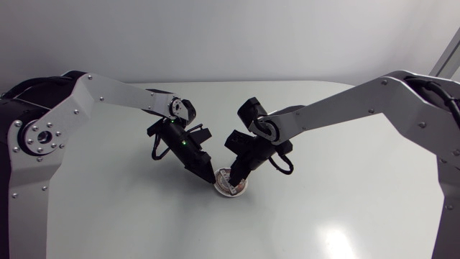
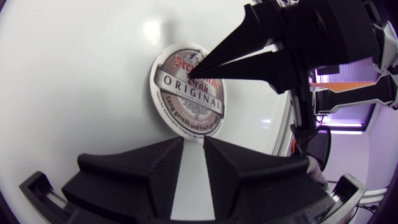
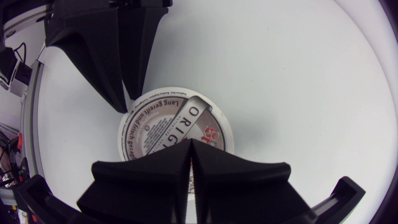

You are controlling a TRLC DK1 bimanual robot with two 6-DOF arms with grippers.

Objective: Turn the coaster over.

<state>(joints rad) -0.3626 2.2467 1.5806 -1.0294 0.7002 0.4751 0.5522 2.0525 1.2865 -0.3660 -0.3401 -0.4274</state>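
Turning the coaster over is not yet done, as far as you can judge. It lies flat on the white counter at the lower middle of the head view with its printed face up, and none of its rim is lifted. Whether that printed face is the one meant to end up underneath you cannot tell. Both arms have met over it, so the whole flip is left: raising an edge, taking hold and tipping it over.

Your left gripper comes in from the upper left of the head view. Its tips are down at the coaster's rim on that side. Its fingers stand slightly apart, with a narrow strip of counter showing between them. They hold nothing, and the rim sits just ahead of the tips rather than between them.

Your right gripper comes in from the upper right. Its fingers are pressed together into a single wedge with nothing between them. The point rests on, or just over, the printed face near the middle. Whether it actually bears down on the card you cannot tell.
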